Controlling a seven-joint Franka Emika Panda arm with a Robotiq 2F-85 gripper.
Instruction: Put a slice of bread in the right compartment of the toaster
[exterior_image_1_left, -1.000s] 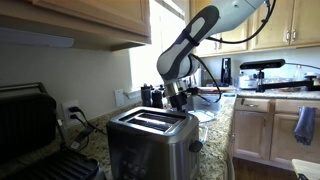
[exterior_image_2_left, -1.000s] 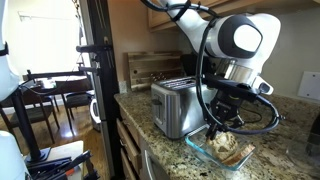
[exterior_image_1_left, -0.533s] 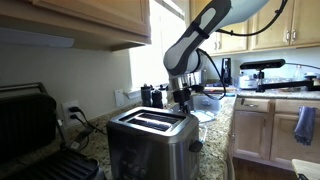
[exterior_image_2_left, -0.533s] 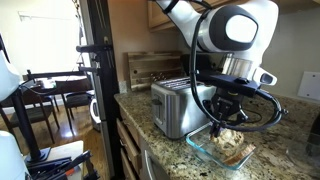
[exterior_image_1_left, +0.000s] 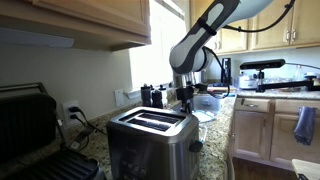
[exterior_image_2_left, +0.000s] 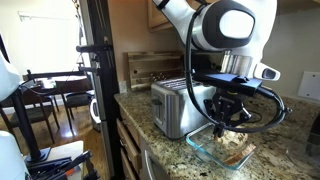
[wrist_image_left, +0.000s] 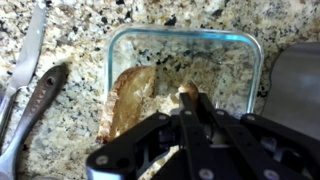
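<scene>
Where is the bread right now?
In the wrist view the bread lies in the left half of the glass dish, next to the toaster.

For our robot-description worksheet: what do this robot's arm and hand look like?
The arm is white, with rounded links and a large round joint cap ringed in dark grey. Black cables loop around the wrist. The hand is black and angular.

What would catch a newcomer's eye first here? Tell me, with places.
The large white robot arm reaching down over the granite counter strikes first, its gripper low over a clear glass container that holds a slice of bread. Next is the brushed-steel toaster standing on the counter beside that container.
</scene>
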